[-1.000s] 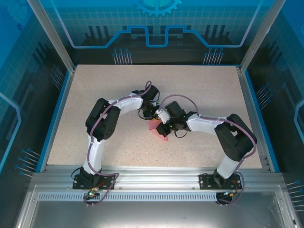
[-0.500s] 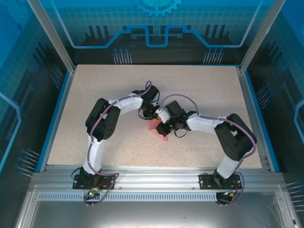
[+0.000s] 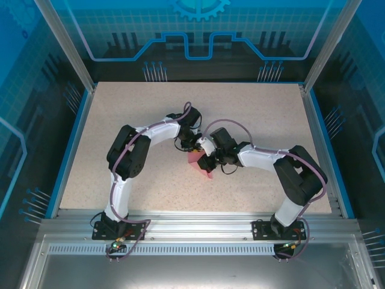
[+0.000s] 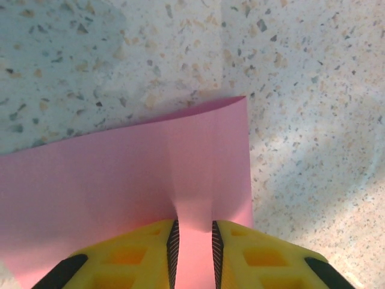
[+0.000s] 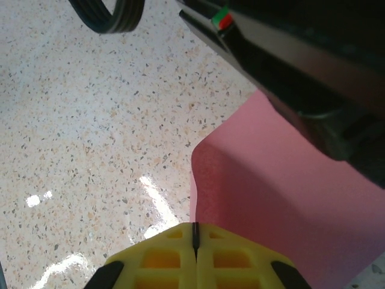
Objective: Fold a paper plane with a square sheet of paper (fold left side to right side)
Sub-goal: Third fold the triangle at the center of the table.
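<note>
Speckled table (image 3: 120, 114) spreads wide — sheet (image 4: 120, 180) edge curls.

The paper (image 4: 108, 180) lay on the speckled table (image 4: 301, 84), which showed above it and to its right. The paper's upper edge rose toward its right corner. At the paper's lower edge stood the left gripper (image 4: 192, 232), its yellow fingers (image 4: 132, 256) slightly apart, and a pale strip of paper filled the gap. A soft ridge ran up from there. Whether the fingers pressed the strip was not clear.

Robot lab cell: speckled table (image 3: 120, 108), aluminium frame (image 3: 198, 227), blue printed panels (image 3: 198, 36)
</note>
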Controlling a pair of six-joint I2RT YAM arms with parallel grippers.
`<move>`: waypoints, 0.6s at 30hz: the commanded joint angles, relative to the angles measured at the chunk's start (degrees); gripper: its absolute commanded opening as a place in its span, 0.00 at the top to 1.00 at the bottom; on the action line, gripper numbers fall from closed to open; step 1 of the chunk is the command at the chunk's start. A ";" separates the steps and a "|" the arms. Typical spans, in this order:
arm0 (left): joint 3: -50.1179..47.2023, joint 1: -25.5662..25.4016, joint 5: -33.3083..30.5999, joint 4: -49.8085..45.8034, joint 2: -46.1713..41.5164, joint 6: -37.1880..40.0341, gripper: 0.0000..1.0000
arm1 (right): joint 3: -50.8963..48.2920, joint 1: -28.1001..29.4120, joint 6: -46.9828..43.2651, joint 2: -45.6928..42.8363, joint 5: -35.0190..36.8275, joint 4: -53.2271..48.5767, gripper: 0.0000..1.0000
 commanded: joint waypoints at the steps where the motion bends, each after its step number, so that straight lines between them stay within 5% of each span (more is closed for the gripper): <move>1: 0.89 0.74 2.95 -1.49 -6.99 1.06 0.74 | -2.16 -0.48 1.05 0.28 0.66 -3.29 0.96; 18: 3.66 0.32 3.45 -0.80 1.58 -0.23 0.77 | -2.42 -0.48 1.14 0.94 0.84 -3.37 0.96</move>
